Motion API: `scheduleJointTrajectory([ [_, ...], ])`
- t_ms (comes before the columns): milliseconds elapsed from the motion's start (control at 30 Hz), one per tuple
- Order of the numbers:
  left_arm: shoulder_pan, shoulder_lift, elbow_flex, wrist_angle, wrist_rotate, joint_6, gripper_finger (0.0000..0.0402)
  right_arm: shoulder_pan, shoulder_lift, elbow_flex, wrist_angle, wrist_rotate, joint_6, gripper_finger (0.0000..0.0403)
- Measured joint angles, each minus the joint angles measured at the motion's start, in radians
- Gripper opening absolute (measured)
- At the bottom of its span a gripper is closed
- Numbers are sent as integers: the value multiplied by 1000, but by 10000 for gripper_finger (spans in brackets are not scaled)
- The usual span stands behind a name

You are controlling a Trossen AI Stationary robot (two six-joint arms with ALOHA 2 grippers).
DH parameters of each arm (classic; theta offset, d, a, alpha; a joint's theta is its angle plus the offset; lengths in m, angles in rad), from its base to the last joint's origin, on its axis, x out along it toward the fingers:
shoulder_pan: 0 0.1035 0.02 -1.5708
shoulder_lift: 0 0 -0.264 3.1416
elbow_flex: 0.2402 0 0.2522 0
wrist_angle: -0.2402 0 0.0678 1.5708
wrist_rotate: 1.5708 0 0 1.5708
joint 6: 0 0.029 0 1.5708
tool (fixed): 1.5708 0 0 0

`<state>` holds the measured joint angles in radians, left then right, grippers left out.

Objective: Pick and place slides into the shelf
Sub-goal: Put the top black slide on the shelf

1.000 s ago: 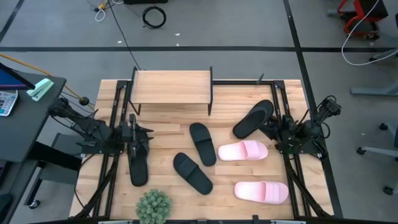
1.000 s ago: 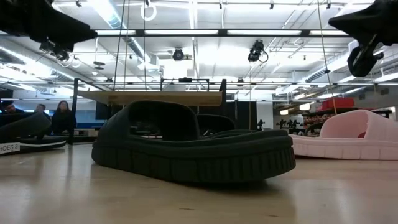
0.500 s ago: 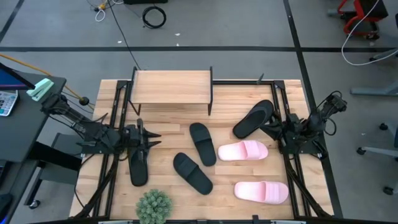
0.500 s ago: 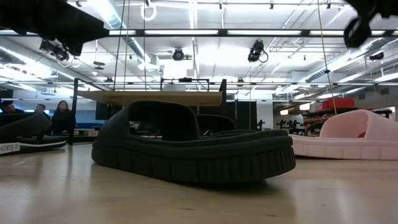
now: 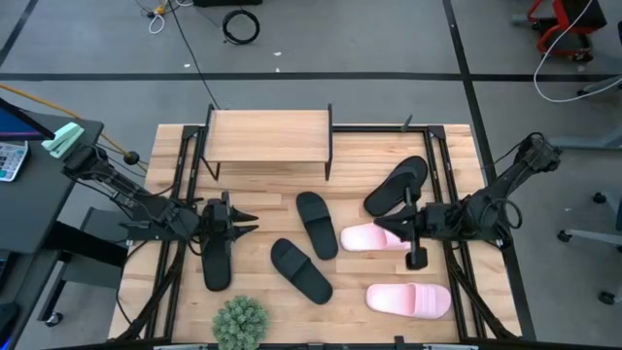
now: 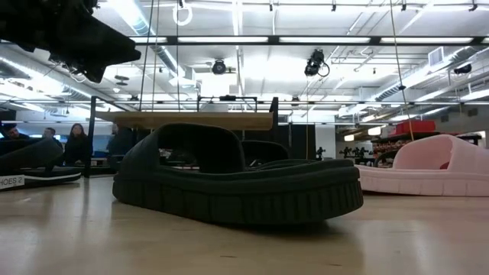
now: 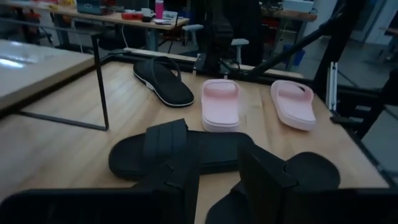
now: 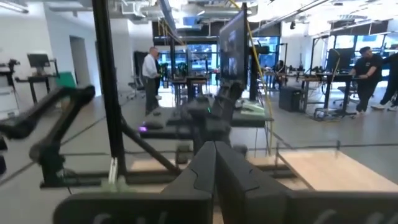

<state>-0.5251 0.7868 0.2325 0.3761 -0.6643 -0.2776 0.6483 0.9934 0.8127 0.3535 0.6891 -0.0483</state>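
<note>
Six slides lie sole-down on the slatted table. One thin black slide (image 5: 216, 257) is beneath my left arm and the other (image 5: 397, 185) is far right. Two wide black slides (image 5: 316, 224) (image 5: 301, 269) lie mid-table. One pink slide (image 5: 379, 235) lies right of them and another (image 5: 408, 299) lies nearer. The shelf (image 5: 269, 136) stands at the far edge on its black legs. My left gripper (image 5: 251, 221) (image 7: 217, 186) hangs open above the table, pointing right at the wide black slides (image 7: 180, 152). My right gripper (image 5: 403, 231) (image 8: 214, 171) is shut, raised over the far pink slide and pointing left.
A small green plant (image 5: 239, 321) stands at the near edge, left of centre. Black frame rails (image 5: 182, 194) (image 5: 449, 194) run along both sides of the table. In the low view a wide black slide (image 6: 237, 183) fills the foreground. People stand in the room beyond the table.
My right arm has swung out from the right rail toward the table's left, so its gripper now stands over the far pink slide; it has also left the low view. My left gripper has moved a little rightward and turned toward the mid-table slides. No slide has moved.
</note>
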Motion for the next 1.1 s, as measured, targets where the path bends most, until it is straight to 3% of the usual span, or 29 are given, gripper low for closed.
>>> scheduleJointTrajectory([
  [367, 0, 0, 0, 9, 0, -79, 98, 0, 250, 426, -52, 0, -36, 14],
  [467, 0, 0, 0, 9, 0, -80, 95, 0, 264, 487, -197, 1, -57, 14],
  [600, -2, 0, 0, 8, 0, -108, 91, -14, 303, 434, -388, 1, 51, 14],
  [767, -2, 0, 0, 8, 0, -107, 87, -41, 391, 296, -394, -6, 238, 14],
  [1100, -2, 0, 0, 5, 0, -105, 86, -105, 502, 204, -382, 1, 316, 14],
])
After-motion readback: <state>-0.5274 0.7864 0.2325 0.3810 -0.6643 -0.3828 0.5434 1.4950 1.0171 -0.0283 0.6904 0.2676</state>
